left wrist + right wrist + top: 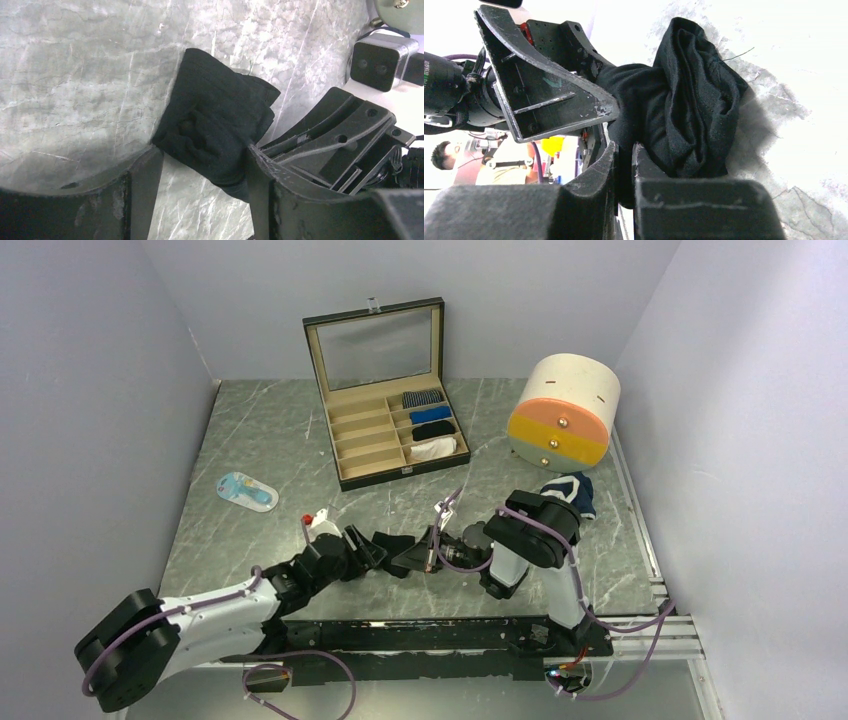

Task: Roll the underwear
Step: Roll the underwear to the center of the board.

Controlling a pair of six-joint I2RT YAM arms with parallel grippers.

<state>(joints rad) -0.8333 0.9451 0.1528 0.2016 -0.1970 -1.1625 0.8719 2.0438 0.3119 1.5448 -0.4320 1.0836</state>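
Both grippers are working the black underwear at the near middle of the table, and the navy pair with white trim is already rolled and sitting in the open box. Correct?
Not quite. The navy pair isn't in the open box; the top external view shows it lying on the table beside the round drawer unit. The rest holds: both grippers, left gripper and right gripper, are at the black underwear.
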